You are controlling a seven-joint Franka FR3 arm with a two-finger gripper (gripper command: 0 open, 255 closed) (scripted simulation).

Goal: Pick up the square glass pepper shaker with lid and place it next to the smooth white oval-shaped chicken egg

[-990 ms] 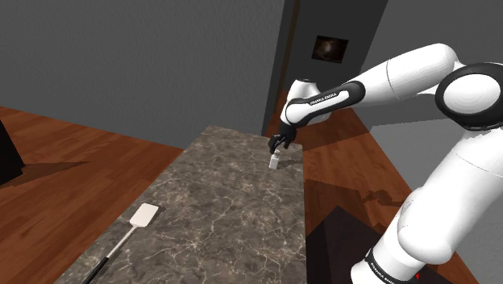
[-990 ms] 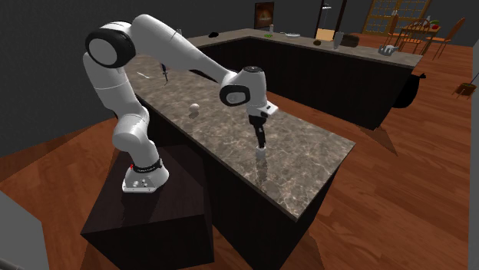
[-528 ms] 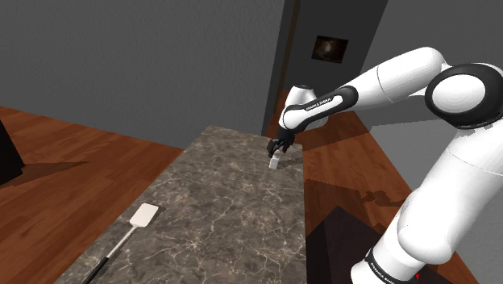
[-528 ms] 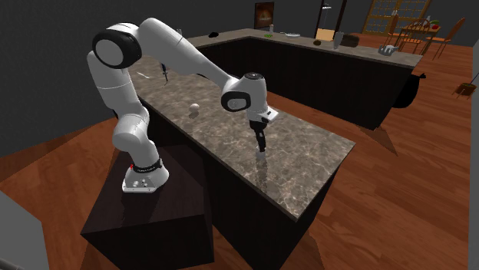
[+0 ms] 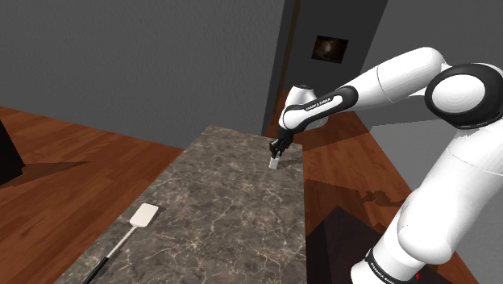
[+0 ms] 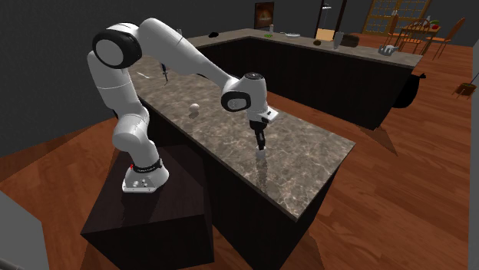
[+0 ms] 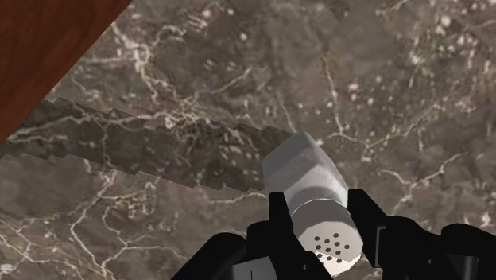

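Wrist view showed the pincer (image 7: pixel 322 231) closed on the pepper shaker (image 7: pixel 304 169), its two black fingers (image 7: pixel 278 216) pressed against opposite sides of the round perforated lid (image 7: pixel 327 232) with no gap to be seen. The shaker stood upright on the marble table (image 7: pixel 183 71), its base seemingly on the stone and not yet lifted. In the shoulder view it sat toward the table's far end, close to the edge on that view's right, with the wood floor (image 5: pixel 338 161) just beyond. In the second exterior view the egg (image 6: pixel 195 107) lay well apart from it, along the table toward the robot's stand.

The hold looked like the weak point. The fingers gripped only the rounded lid, high above the heavier body, so a quick lift or swing could have let the shaker pivot or slide out. So near the edge, a slip might have sent it to the floor. At the other end, setting it down too close could have nudged the egg, which would roll easily
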